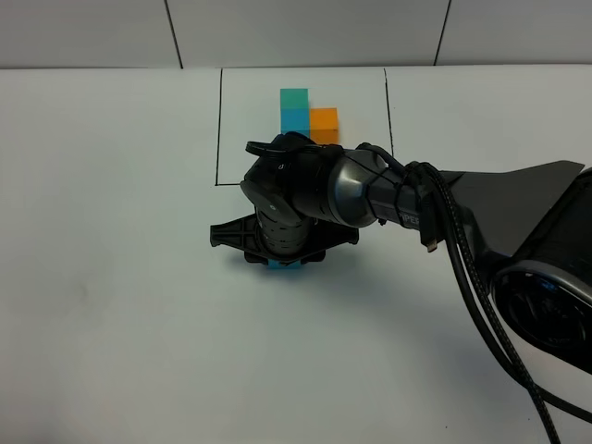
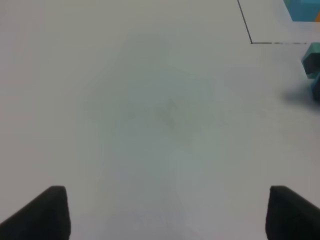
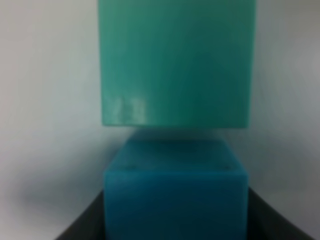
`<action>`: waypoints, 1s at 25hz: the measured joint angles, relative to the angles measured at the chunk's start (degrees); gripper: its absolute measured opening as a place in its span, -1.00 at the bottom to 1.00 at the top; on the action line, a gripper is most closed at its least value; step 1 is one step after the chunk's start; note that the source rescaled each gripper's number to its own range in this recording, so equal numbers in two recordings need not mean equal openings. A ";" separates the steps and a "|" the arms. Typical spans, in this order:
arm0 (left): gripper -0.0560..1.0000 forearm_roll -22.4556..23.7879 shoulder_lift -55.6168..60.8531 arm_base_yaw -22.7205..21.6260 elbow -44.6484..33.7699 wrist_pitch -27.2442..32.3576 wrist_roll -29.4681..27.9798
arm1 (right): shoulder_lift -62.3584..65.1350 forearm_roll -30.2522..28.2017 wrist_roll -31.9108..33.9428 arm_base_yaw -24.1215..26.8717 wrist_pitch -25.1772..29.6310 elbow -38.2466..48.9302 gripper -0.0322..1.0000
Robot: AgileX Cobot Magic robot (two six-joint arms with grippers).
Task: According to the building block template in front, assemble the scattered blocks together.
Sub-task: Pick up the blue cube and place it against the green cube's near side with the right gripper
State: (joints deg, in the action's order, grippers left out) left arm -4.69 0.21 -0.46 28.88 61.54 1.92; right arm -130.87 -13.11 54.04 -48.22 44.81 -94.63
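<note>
1. The template (image 1: 301, 116) sits at the far side of the desk (image 1: 111, 324) inside a thin black frame: teal and blue in a line, with orange beside the blue.
2. The right pincer (image 1: 284, 261) has reached across the middle and is low over the desk, just in front of the frame. It appears to be pinching the blue cube (image 3: 175, 195), with its dark fingers close against both sides.
3. In the right wrist view the teal cube (image 3: 175, 65) lies directly beyond the blue one and in line with it. A dark seam runs between them, so I cannot tell whether they touch.
4. The left pincer (image 2: 165, 212) is spread wide over bare desk, well to the side, with nothing in it.
5. The loose orange cube shows in no view; it may be hidden under the arm.
6. The step in hand looks like mating blue to teal, which I judge to be early in the task.
7. To do it well:
   - Keep the blue cube's face square to the teal one, with the side edges flush.
   - Close the seam slowly so the teal cube is not shoved away or turned.
   - Have the blue cube flat on the desk before letting go.
   - Spread the fingers evenly and lift straight up, since a dragging finger would pull the pair apart.
8. Orange then belongs beside the blue, on the same side as in the template.
</note>
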 joint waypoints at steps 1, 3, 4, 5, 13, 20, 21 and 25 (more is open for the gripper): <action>0.37 0.00 0.00 0.00 0.00 0.00 0.00 | -0.05 -0.34 0.24 0.00 -0.38 0.00 -0.90; 0.37 0.00 0.00 0.00 0.00 0.00 0.00 | -0.11 -1.22 0.81 0.00 -0.99 -0.05 -0.90; 0.37 0.00 0.00 0.00 0.00 0.00 0.00 | -0.15 -1.51 0.92 0.00 -1.16 -0.05 -0.90; 0.37 0.00 0.00 0.00 0.00 0.00 0.00 | -0.17 -1.73 1.05 0.00 -1.15 -0.05 -0.90; 0.37 0.00 0.00 0.00 0.00 0.00 0.00 | -0.21 -1.99 1.24 0.00 -1.28 -0.05 -0.90; 0.37 0.00 0.00 0.00 0.00 0.00 0.00 | -0.49 -3.67 2.41 0.00 -1.71 -0.21 -0.90; 0.37 0.00 0.00 0.00 0.00 0.00 0.00 | -0.49 -3.67 2.46 0.00 -1.71 -0.21 -0.90; 0.37 0.00 0.00 0.00 0.00 0.00 0.00 | -0.49 -3.78 2.55 0.00 -1.71 -0.21 -0.90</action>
State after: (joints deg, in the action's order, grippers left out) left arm -4.69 0.21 -0.46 28.88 61.54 1.92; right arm -131.36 -16.90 56.60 -48.22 43.10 -94.84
